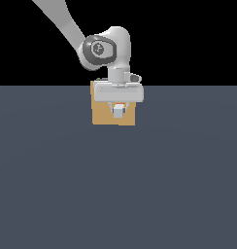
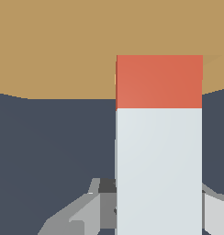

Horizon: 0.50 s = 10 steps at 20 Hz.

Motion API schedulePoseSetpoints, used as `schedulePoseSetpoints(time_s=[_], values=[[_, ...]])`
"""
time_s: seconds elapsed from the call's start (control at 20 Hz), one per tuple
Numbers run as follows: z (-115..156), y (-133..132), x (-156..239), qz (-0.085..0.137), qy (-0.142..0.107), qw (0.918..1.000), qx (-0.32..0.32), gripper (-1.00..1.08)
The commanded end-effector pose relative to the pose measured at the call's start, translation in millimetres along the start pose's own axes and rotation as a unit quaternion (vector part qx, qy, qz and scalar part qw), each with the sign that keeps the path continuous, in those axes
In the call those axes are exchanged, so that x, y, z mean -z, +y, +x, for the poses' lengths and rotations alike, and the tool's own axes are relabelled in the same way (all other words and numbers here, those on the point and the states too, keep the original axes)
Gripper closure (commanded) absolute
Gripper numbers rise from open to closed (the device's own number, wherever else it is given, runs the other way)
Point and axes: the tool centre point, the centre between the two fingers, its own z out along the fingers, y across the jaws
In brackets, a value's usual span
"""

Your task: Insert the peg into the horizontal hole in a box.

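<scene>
The tan box (image 1: 102,114) stands at the far middle of the grey floor in the exterior view, and fills the far part of the wrist view (image 2: 54,46). My gripper (image 1: 119,111) is shut on the peg (image 1: 119,110), held level in front of the box's face. In the wrist view the peg (image 2: 159,151) shows its pale grey-white part near the fingers (image 2: 81,213) and a short orange-red part (image 2: 159,81) that meets the box. The rest of the orange-red length is hidden at the box. The hole is hidden behind the peg and hand.
The grey floor (image 1: 115,194) spreads out in front of the box. The arm (image 1: 103,48) rises from the hand to the exterior view's upper left.
</scene>
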Motion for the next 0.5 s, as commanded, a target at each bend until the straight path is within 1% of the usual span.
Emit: schedulePoseSetpoints(time_s=[0.0, 0.2, 0.45], values=[[14, 2, 2, -0.002, 0.0, 1.0, -0.001, 1.08], [23, 2, 2, -0.002, 0.0, 1.0, -0.001, 1.08], [21, 3, 2, -0.002, 0.0, 1.0, -0.001, 1.08]])
